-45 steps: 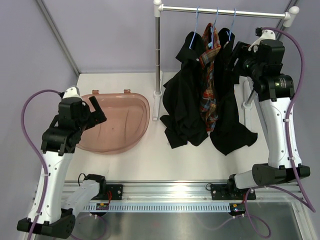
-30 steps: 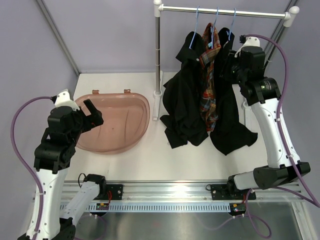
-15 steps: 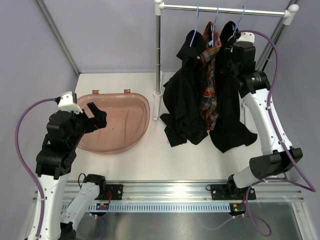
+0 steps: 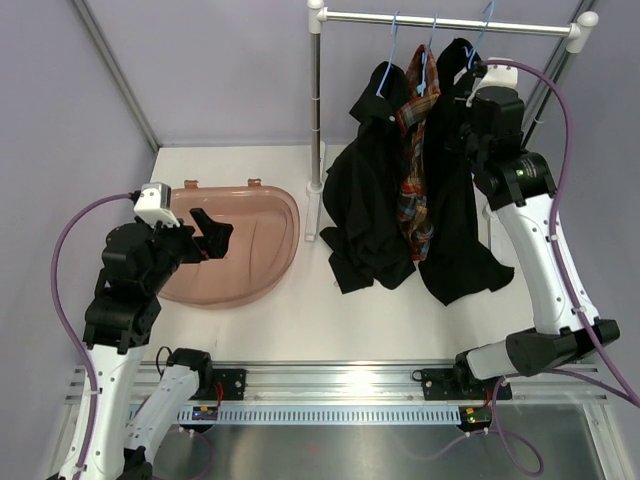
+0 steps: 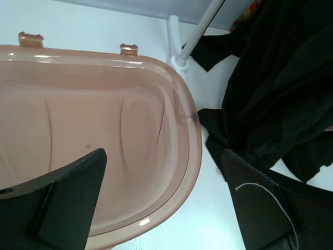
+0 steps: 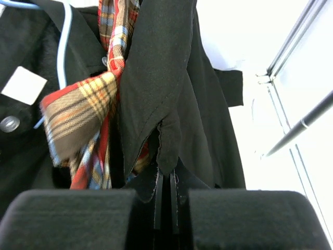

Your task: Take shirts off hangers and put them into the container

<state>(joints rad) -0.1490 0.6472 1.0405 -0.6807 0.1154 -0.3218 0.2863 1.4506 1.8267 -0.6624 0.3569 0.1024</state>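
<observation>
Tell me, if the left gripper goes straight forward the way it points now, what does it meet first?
Most likely the nearer black shirt or the rack post: the open left gripper points across the container, slightly downward, above its right wall. The nearer black shirt lies beyond the rim. Depth is unclear.

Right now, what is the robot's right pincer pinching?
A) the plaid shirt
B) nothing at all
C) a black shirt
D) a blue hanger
C: in the right wrist view the right pincer is shut on a fold of the rightmost black shirt, while the plaid shirt hangs free beside it.
</observation>
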